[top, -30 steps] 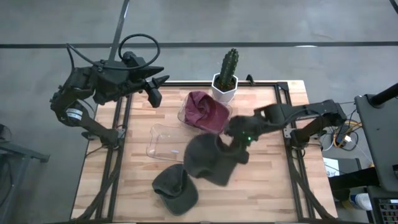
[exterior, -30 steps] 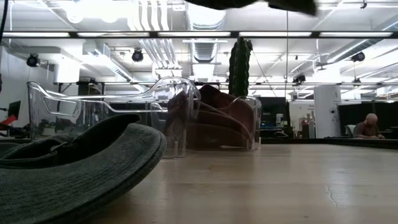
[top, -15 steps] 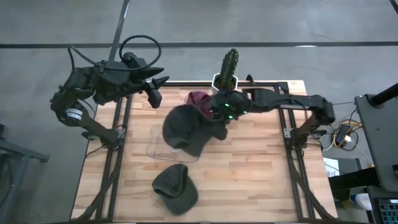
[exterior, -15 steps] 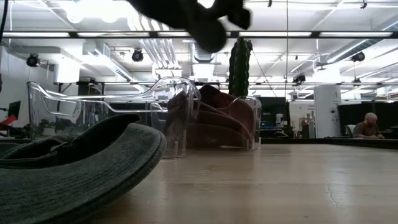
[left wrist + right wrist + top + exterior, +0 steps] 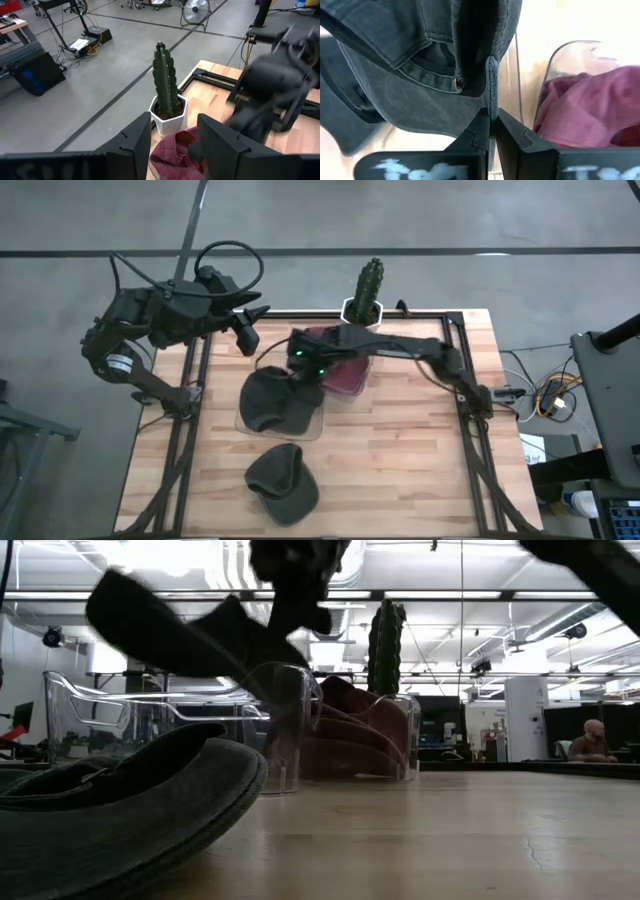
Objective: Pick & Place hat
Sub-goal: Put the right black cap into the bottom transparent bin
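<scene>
A dark grey hat (image 5: 268,400) hangs from my right gripper (image 5: 298,372), which is shut on it above an empty clear bin (image 5: 250,418). In the low view the hat (image 5: 185,640) is mostly above the bin's rim (image 5: 150,690). A second grey hat (image 5: 283,482) lies flat on the table near its near edge. A maroon hat (image 5: 338,362) sits in the other clear bin (image 5: 296,365). My left gripper (image 5: 172,145) is open and waits off the table's far-left corner. My right gripper pinches an edge of the grey hat's rim (image 5: 491,82) between its two fingers (image 5: 479,131). The fingers come from above, slanting from the table's right. The hat (image 5: 185,640) is lifted clear of the table, and its crown and brim spread toward the left.
A potted cactus (image 5: 366,298) stands at the table's far edge behind the maroon hat's bin. The two clear bins stand side by side left of the table's middle. Bare wood (image 5: 410,450) stretches across the table's right half. A person sits far off in the room (image 5: 590,743).
My right gripper has swung from over the table's near-middle toward the far left and come lower. It has carried the grey hat from beside the second hat to above the empty clear bin. It has stayed shut on the hat throughout.
</scene>
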Robot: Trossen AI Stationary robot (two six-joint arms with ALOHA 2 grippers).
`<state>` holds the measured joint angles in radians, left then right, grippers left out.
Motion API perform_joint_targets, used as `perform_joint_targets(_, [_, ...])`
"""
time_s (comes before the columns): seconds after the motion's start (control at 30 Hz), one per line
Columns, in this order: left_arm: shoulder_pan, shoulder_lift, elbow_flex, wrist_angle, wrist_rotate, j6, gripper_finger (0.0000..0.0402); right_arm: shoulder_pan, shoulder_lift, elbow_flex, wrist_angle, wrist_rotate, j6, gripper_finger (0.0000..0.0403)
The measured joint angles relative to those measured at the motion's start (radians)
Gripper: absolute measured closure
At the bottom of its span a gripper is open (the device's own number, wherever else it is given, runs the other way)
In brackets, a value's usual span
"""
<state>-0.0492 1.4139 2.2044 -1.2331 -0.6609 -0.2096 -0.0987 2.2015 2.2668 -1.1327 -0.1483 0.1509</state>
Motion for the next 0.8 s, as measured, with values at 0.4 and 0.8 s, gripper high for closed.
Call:
perform_joint_targets(0.4, [0.000,-0.001,0.000,-0.006,0.006,0.006,0.0248,-0.005,0.114,0.023,-0.042,-0.061,0.003,0.0384])
perform_joint_targets(0.8, [0.000,-0.001,0.000,-0.009,0.006,0.007,0.0248,-0.004,0.109,0.058,0.010,-0.062,0.010,0.0270])
